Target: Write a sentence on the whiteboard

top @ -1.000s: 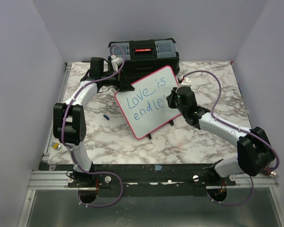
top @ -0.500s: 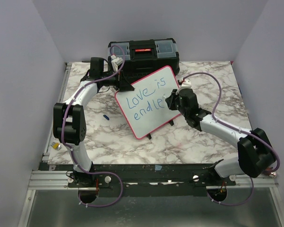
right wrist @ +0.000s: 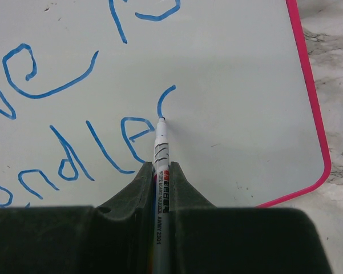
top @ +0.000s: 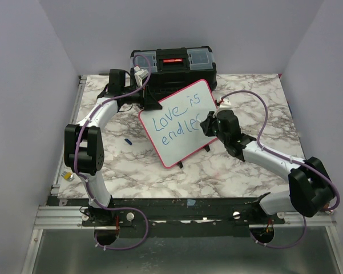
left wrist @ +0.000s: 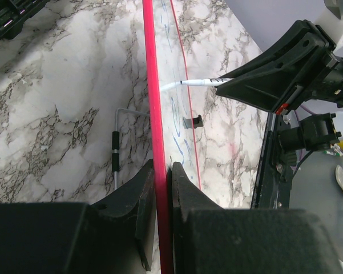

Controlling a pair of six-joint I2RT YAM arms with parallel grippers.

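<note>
While left end effector (left wrist: 161, 170) clamps whiteboard (top: 185, 147) edge — right end effector (right wrist: 160, 169) grips marker (right wrist: 160, 142), tip on whiteboard.

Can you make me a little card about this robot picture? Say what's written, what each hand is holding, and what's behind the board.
Board: whiteboard with a pink-red frame, standing tilted on the marble table
Writing: blue sentence, "Love is" above "endle" and one more curved stroke
Left gripper: shut on the whiteboard's edge
Right gripper: shut on a marker, tip touching the board at the end of the curved stroke
Behind the board: black toolbox
</note>
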